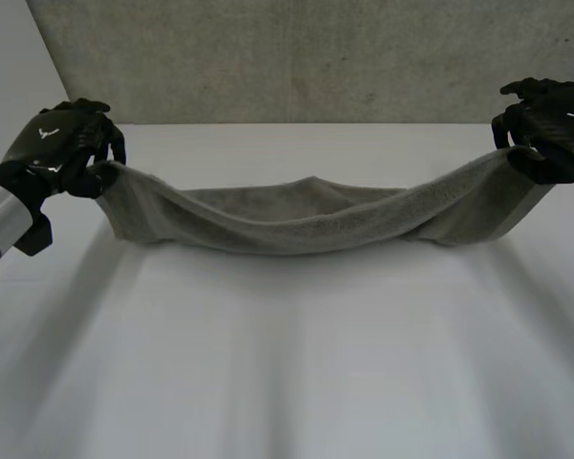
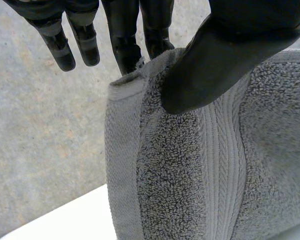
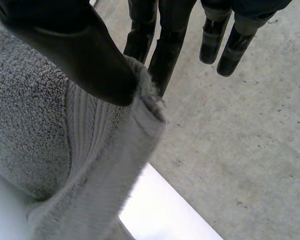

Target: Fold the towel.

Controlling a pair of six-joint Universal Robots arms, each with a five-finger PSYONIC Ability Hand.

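Grey towel [image 1: 306, 215] slung in a sag toward the far part of the table [image 1: 287, 373], one short end pinched between thumb and fingers by the left hand [image 1: 62, 143], the other likewise by the right hand [image 1: 545, 129]; folding seemingly mid-course, nothing yet laid flat.

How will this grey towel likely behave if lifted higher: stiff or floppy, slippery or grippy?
Probably floppy: the towel sags between the left hand and right hand. Likely not slippery: its looped pile looks rough where each hand pinches it. Its thickness suggests some weight.
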